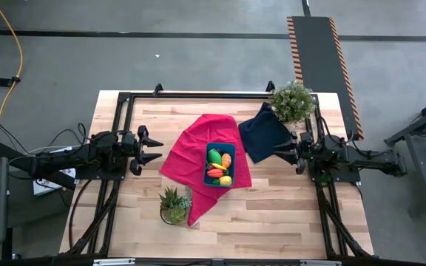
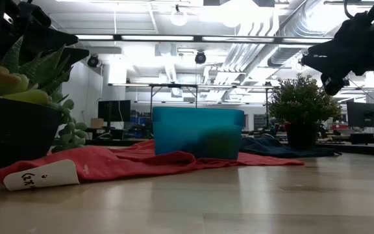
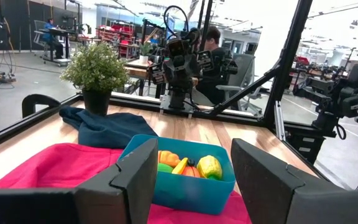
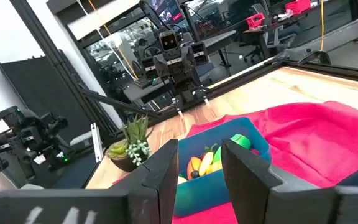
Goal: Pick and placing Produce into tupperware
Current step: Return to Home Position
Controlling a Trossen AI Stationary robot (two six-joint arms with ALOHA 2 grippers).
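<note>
The teal tupperware (image 1: 220, 164) stands on the red cloth (image 1: 191, 155) in the middle of the table. Several toy produce pieces lie in it: green (image 1: 214, 156), orange (image 1: 226, 160), red-orange (image 1: 215, 173), yellow (image 1: 225, 180). They also show in the left wrist view (image 3: 191, 167) and the right wrist view (image 4: 213, 158). My left gripper (image 1: 154, 148) is open and empty, above the table left of the red cloth. My right gripper (image 1: 285, 151) is open and empty, over the navy cloth's right edge.
A navy cloth (image 1: 265, 133) lies right of the red cloth. A bushy potted plant (image 1: 293, 102) stands at the far right. A small succulent pot (image 1: 174, 205) stands near the front, just left of the red cloth's corner. A black frame (image 1: 198, 94) rings the table.
</note>
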